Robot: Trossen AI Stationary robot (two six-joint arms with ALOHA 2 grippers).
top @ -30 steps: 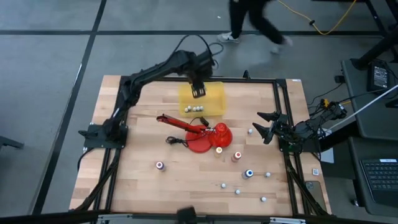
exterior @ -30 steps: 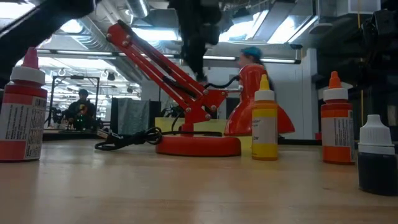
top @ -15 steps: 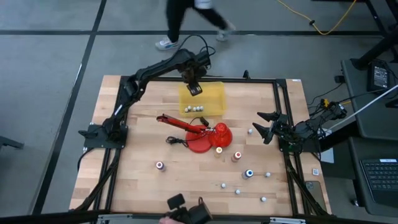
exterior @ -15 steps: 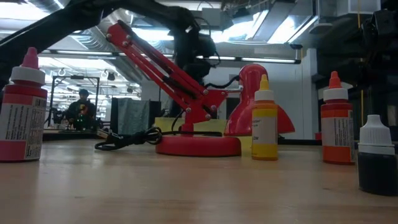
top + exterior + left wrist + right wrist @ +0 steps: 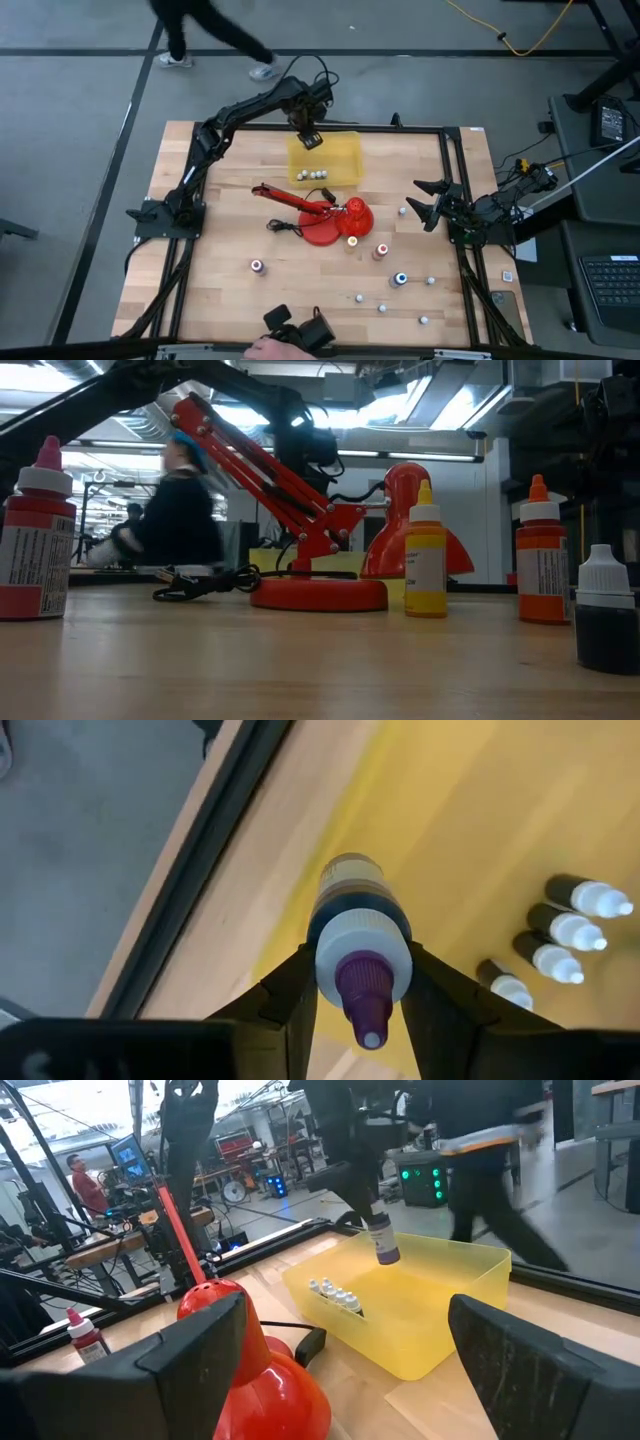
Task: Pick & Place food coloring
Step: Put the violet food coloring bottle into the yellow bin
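The wooden bench (image 5: 230, 300) carries everything, and the biggest thing on it is the red desk lamp (image 5: 325, 215) near its middle. Just beyond the lamp, against the far edge, sits the yellow bin (image 5: 345, 150), with five capped bottles (image 5: 312, 175) standing in a row along its near wall.

The left gripper (image 5: 309, 139) hangs over the bin's far-left corner, fingers clamped on a purple-capped food coloring bottle (image 5: 360, 955), tip pointing up. The right gripper (image 5: 428, 203) waits near the right edge with its fingers spread wide, holding nothing.

Loose bottles stand toward the near edge: the dark red bottle (image 5: 257, 266) near the left, the yellow bottle (image 5: 352, 241) just beside the lamp base, the orange bottle (image 5: 381, 250) and the blue bottle (image 5: 401, 279) further right.

This looks like the placing step. The next move probably calls for lowering the bottle inside the bin wall, clear of the five bottles standing there, before the fingers part.
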